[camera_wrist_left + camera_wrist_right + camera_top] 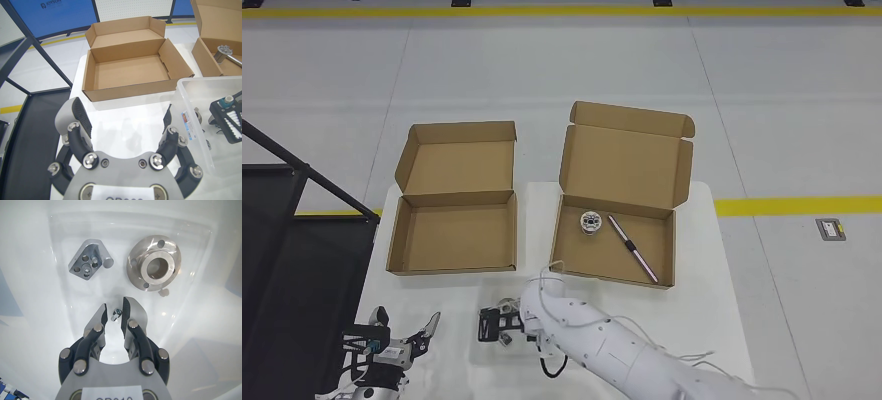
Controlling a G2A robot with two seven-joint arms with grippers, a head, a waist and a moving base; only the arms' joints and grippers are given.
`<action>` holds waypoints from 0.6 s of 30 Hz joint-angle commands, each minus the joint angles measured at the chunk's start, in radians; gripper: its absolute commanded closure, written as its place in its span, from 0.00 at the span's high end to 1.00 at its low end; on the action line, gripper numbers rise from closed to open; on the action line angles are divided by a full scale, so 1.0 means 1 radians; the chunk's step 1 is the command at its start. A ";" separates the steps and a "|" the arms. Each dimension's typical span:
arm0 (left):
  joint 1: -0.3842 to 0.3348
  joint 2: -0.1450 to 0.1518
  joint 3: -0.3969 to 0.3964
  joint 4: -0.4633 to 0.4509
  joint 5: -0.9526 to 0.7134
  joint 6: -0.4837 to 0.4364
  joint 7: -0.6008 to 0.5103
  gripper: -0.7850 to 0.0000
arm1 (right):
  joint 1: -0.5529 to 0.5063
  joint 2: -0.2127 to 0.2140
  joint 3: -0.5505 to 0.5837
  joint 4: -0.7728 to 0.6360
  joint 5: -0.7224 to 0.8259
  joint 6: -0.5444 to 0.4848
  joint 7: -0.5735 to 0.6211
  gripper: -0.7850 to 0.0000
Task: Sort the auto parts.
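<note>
The right gripper (pixel 114 305), fingers apart, straddles the tiny bolt (pixel 115 315): looks light, hard, slippery, best pinched across its shank.

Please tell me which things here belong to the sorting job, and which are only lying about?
Job: bolt, bracket, flange, bin, empty box, second box, rod, round part.
Lying about: black shelf, table.

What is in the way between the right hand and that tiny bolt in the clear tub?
Nothing visible. The bolt lies on the floor of the tub, right inside the open right hand. The bracket and the round flange lie farther off, apart from it.
</note>
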State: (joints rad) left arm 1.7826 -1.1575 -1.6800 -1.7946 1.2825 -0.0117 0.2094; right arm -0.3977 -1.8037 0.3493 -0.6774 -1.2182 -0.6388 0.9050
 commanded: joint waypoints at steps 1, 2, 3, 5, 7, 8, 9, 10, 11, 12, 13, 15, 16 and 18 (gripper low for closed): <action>0.000 0.000 0.000 0.000 0.000 0.000 0.000 1.00 | 0.003 -0.005 0.001 0.013 0.000 -0.002 -0.003 0.21; 0.000 0.000 0.000 0.000 0.000 0.000 0.000 1.00 | 0.004 -0.008 0.002 0.021 0.000 -0.001 -0.004 0.19; 0.000 0.000 0.000 0.000 0.000 0.000 0.000 1.00 | 0.005 -0.011 0.003 0.029 0.001 -0.001 -0.006 0.17; 0.000 0.000 0.000 0.000 0.000 0.000 0.000 1.00 | 0.008 -0.016 0.004 0.043 0.000 -0.004 -0.009 0.00; 0.000 0.000 0.000 0.000 0.000 0.000 0.000 1.00 | 0.012 -0.021 0.007 0.054 -0.001 -0.005 -0.013 0.00; 0.000 0.000 0.000 0.000 0.000 0.000 0.000 1.00 | 0.017 -0.023 0.009 0.055 -0.002 -0.008 -0.018 0.00; 0.000 0.000 0.000 0.000 0.000 0.000 0.000 1.00 | 0.022 -0.023 0.014 0.054 0.001 -0.017 -0.030 0.00; 0.000 0.000 0.000 0.000 0.000 0.000 0.000 1.00 | 0.028 -0.021 0.021 0.054 0.003 -0.030 -0.044 0.00; 0.000 0.000 0.000 0.000 0.000 0.000 0.000 1.00 | 0.034 -0.017 0.031 0.048 0.008 -0.049 -0.068 0.00; 0.000 0.000 0.000 0.000 0.000 0.000 0.000 1.00 | 0.042 -0.010 0.044 0.044 0.012 -0.070 -0.099 0.00; 0.000 0.000 0.000 0.000 0.000 0.000 0.000 1.00 | 0.051 -0.001 0.058 0.037 0.012 -0.088 -0.125 0.00; 0.000 0.000 0.000 0.000 0.000 0.000 0.000 1.00 | 0.066 0.023 0.090 0.022 0.007 -0.120 -0.164 0.00; 0.000 0.000 0.000 0.000 0.000 0.000 0.000 1.00 | 0.069 0.037 0.108 0.005 0.005 -0.137 -0.180 0.00; 0.000 0.000 0.000 0.000 0.000 0.000 0.000 1.00 | 0.067 0.070 0.151 -0.058 -0.010 -0.144 -0.213 0.00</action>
State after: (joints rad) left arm 1.7826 -1.1575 -1.6800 -1.7946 1.2825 -0.0117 0.2094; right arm -0.3280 -1.7504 0.4781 -0.7012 -1.2202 -0.7822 0.7045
